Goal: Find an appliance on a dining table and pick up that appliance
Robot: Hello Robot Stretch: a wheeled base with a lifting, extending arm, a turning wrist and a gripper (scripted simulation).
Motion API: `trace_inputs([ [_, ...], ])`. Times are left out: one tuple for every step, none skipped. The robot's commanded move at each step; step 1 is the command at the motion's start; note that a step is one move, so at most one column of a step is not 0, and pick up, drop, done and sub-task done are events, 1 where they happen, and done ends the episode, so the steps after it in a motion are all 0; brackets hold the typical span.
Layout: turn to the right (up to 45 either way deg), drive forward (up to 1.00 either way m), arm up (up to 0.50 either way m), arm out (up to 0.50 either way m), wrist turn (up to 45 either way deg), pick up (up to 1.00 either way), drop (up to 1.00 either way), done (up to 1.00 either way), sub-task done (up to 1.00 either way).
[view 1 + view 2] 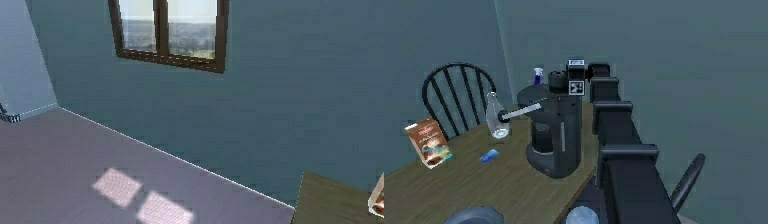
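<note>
Hand [504, 113] juts out to the left of the two white squares [575, 78] at the far end of the arm [619, 140], its thin pale fingers reaching out over the desk [504, 180]. The appliance [552, 135], a dark machine shaped like a coffee maker, stands upright on the desk right at and behind the hand, so I cannot tell whether the hand holds anything or only overlaps it in the picture.

Left of the appliance a small blue thing [489, 155] lies flat on the wood, and farther left a reddish packet [427, 142] lies near the desk's edge. A chair [452, 92] with a round spindle back stands beyond the desk by the wall. A small white-topped blue bottle [537, 73] shows just behind the appliance's top. Another chair [684, 185] shows at the arm side view's lower right.

In the forward view, a dark-framed window [168, 30] is set in a blue wall [300, 90] above a grey floor [60, 160], and the desk's corner shows at the lower right.
</note>
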Motion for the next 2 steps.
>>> trace_inputs([
  [0.0,0.00,0.00,0.00,27.0,0.00,0.00,0.00,0.00],
  [0.0,0.00,0.00,0.00,0.0,1.00,0.00,0.00,0.00],
])
